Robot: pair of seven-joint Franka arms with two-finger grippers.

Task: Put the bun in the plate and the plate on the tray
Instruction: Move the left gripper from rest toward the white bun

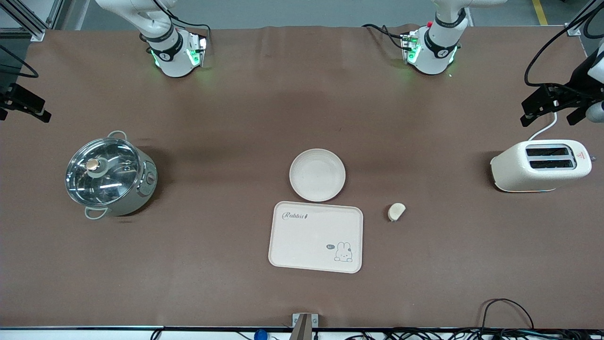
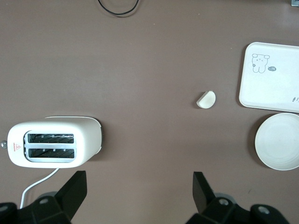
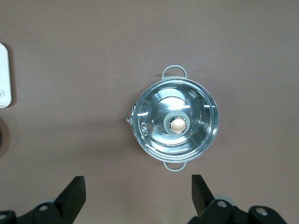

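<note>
The bun [image 1: 396, 211] lies on the brown table beside the tray [image 1: 316, 237], toward the left arm's end. The round plate [image 1: 317, 174] is empty and touches the tray's edge that is farther from the front camera. The tray is empty. The left wrist view shows the bun [image 2: 206, 99], the plate [image 2: 279, 141] and the tray [image 2: 271, 77]. My left gripper [image 1: 554, 111] [image 2: 140, 191] is open and empty, up over the table next to the toaster. My right gripper [image 1: 26, 106] [image 3: 138, 191] is open and empty, over the table near the pot. A tray edge [image 3: 3, 74] shows in the right wrist view.
A cream toaster [image 1: 540, 165] [image 2: 53, 148] stands at the left arm's end, its white cord running toward the left gripper. A steel pot with a glass lid [image 1: 109, 174] [image 3: 175, 121] stands at the right arm's end. Cables [image 1: 507, 307] lie along the table's near edge.
</note>
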